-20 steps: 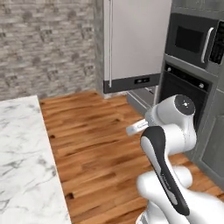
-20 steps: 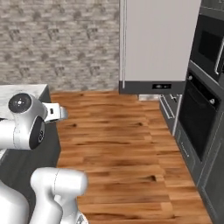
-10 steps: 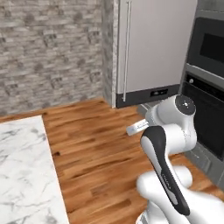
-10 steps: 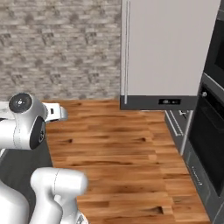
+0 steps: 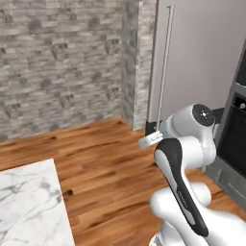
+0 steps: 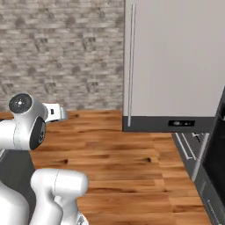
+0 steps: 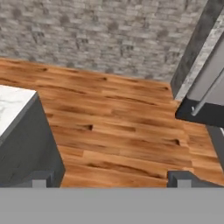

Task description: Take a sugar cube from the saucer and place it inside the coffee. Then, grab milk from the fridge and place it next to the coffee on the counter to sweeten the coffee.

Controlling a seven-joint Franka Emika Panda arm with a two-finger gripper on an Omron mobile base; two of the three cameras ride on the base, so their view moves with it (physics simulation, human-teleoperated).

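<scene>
I've got gripper (image 7: 111, 177) wide open, empty; fridge (image 7: 205, 94) ahead-right, door open, counter (image 7: 13, 103) off left.

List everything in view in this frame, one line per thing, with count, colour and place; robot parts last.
fridge: one, grey, door open, long vertical handle, ahead on the right.
oven: one, dark, built into grey cabinetry right of the fridge.
stone wall: one, grey-brown brick pattern, behind, left of the fridge.
floor: one, warm brown wood planks, between the robot and the fridge.
counter: one corner, white marble with grey veins, lower left of the left base view.
arm: one, white with dark joints, folded in front of the base.
end effector: one, dark finger tips far apart, open, holding nothing, aimed at the floor.
</scene>
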